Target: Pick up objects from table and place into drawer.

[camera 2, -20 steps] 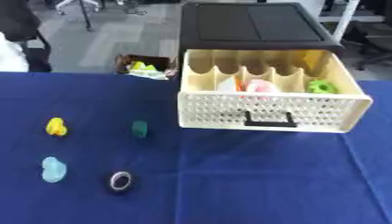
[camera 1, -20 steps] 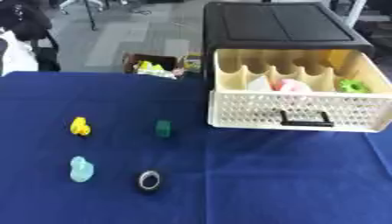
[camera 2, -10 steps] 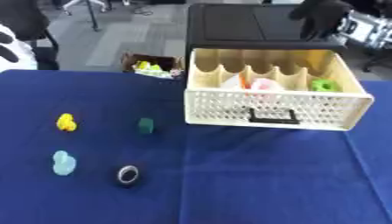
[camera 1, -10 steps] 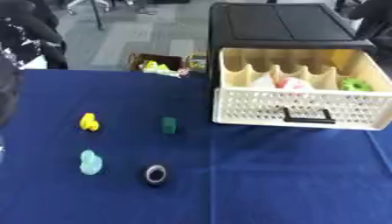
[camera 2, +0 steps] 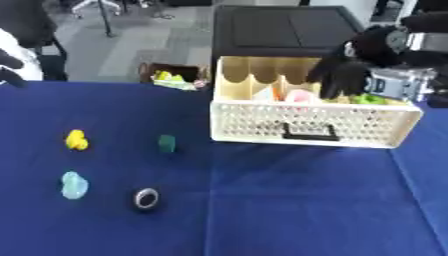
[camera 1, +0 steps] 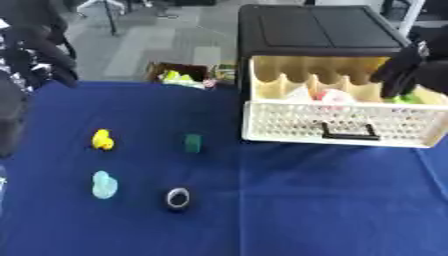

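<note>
1. Left eye view: a blue-clothed counter (camera 1: 289, 200) carries four small things on its left half, all well apart from one another. A yellow duck-shaped toy (camera 1: 102, 139) sits nearest the left; a small dark-green block (camera 1: 192, 143) stands upright to its right, its long axis running toward the far edge. Nearer the camera lie a pale turquoise lumpy toy (camera 1: 103, 184), long axis also running front to back, and a black ring-shaped roll (camera 1: 178, 198) lying flat with its hole facing up.
2. Same view: the cream perforated plastic drawer (camera 1: 341, 125) is pulled open out of a black cabinet (camera 1: 315, 35), its black handle (camera 1: 348, 134) facing the camera. A pink-and-white object (camera 1: 331, 97) lies inside it.
3. Right eye view: the robot's black right hand (camera 2: 350, 67) hangs over the drawer's right compartments, fingers curled downward and together, clamped on nothing visible. Just beside it in the drawer lies a bright green object (camera 2: 372, 99).
4. The left hand shows at the far left edge of the left eye view.
</note>
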Available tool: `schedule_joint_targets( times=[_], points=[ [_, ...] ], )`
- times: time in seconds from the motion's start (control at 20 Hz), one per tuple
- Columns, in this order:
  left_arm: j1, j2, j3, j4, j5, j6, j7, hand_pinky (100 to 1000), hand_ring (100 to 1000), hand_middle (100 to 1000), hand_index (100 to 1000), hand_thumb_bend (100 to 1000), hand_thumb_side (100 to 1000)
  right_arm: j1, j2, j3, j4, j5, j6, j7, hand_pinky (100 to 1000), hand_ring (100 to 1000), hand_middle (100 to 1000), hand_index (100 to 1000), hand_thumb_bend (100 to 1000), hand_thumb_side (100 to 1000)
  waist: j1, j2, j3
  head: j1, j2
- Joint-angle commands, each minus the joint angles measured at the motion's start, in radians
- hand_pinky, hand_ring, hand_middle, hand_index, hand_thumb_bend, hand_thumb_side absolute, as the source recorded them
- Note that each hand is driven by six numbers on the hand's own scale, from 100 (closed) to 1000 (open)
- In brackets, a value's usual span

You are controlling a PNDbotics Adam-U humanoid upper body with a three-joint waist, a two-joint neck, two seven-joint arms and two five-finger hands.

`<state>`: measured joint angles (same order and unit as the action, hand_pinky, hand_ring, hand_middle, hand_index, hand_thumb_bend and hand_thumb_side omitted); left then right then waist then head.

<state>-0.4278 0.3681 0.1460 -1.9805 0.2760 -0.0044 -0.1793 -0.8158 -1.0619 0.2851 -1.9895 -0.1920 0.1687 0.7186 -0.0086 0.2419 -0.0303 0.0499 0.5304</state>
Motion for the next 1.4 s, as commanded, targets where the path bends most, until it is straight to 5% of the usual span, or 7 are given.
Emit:
schedule_joint_targets(
  times=[0.05,0.65,1.4],
  points=[
    [-0.001,0.007,0.014,-0.019,-0.009,0.005,-0.006,515,615,546,740,123,940,0.004,-0.038,0.003,-0.011,-0.027,0.015,0.039,734,751,723,893,100,1000,0.001,-0.014,-0.005,-0.003,0.002],
    [0.010,-0.011,0.016,-0.019,-0.027,0.028,-0.030,518,615,546,738,131,963,-0.011,-0.012,0.103,-0.011,-0.074,0.174,0.181,773,796,793,995,100,1000,-0.004,-0.002,-0.007,-0.018,-0.011],
    [0.024,-0.041,0.027,-0.019,-0.057,0.054,-0.040,527,613,541,732,138,998,-0.045,0.061,0.227,0.008,0.000,0.365,0.188,793,827,815,986,100,1000,-0.004,0.017,0.016,-0.040,-0.030]
  ],
)
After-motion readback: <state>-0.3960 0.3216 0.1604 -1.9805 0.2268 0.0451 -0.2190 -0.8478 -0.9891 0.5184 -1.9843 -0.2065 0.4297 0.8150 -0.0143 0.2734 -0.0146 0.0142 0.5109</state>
